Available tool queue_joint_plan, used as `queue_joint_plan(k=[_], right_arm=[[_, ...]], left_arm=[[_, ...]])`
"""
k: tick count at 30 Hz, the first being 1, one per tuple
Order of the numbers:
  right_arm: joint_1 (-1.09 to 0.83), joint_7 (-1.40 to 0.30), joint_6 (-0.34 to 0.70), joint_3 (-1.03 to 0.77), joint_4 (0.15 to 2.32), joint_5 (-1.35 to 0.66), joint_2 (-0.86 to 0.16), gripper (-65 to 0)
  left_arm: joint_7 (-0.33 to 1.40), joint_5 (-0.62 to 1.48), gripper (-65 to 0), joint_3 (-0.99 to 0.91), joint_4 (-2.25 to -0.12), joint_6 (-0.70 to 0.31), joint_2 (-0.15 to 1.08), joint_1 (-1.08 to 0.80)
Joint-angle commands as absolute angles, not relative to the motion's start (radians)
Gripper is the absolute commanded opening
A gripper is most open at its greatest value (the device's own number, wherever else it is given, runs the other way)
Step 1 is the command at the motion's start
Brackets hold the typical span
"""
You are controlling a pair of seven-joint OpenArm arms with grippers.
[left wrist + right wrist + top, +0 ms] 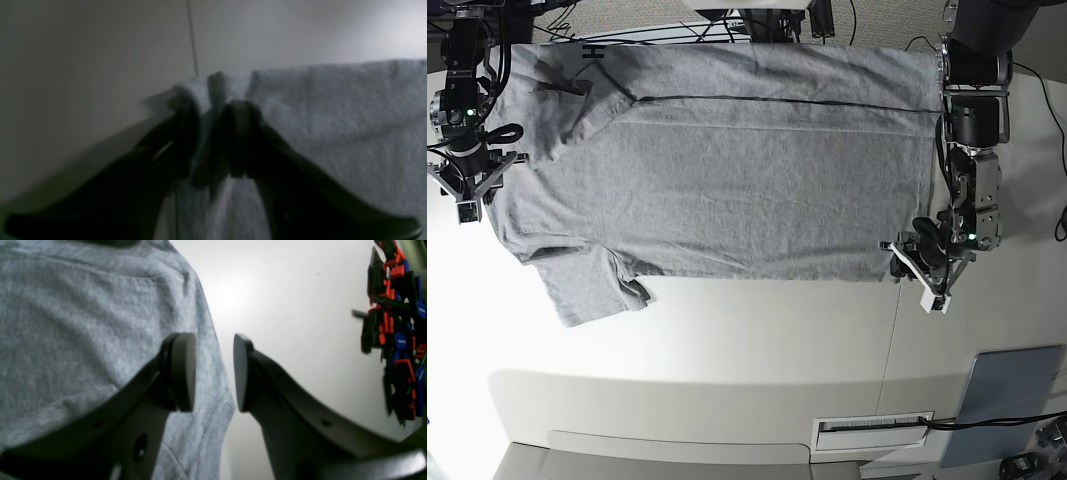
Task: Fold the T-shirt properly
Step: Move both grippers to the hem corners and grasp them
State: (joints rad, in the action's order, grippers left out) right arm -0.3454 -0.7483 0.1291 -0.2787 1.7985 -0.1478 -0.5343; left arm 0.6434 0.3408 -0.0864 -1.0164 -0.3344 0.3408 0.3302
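T-shirt: cloth, matt, heathered surface, soft creases. Tabletop: smooth, pale, low sheen. Gripper fingers at right wrist: black, matt. Panel at right: smooth, flat finish.

The desk has a pale, smooth surface. A thin, dark seam runs through it at lower right of the base frame. The T-shirt lies on the desk across the upper and middle frame, with one part extending to lower left. A grey-blue panel lies at lower right, apart from the T-shirt.
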Motion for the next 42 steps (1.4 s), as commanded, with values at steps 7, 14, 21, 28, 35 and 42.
queue_joint_plan(k=[7,14,21,28,35,42], right_arm=[[-0.294,-0.657,0.296,-0.289,1.809,-0.142,-0.556,-36.9],[-0.102,-0.666,0.329,-0.237,1.663,-0.143,-0.557,-30.0],[0.23,-0.741,0.316,-0.022,1.329,-0.188,-0.557,-30.0],[0.519,-0.804,0.307,0.135,1.018,-0.269,-0.543,-30.0],[0.656,-0.794,0.327,0.154,0.764,-0.295,-0.45,-30.0],[0.721,-0.715,0.325,0.154,0.562,-0.205,-0.403,-30.0]], left_arm=[[0.673,0.344,-65.0,-0.088,-1.026,-0.341,0.349,0.347],[0.684,0.344,-65.0,-0.088,-1.026,-0.342,0.349,0.346],[0.684,0.343,-65.0,-0.088,-1.026,-0.342,0.349,0.346],[0.684,0.343,-65.0,-0.088,-1.026,-0.342,0.349,0.346],[0.684,0.343,-65.0,-0.088,-1.026,-0.342,0.349,0.346],[0.684,0.34,-65.0,-0.088,-1.026,-0.342,0.349,0.346]])
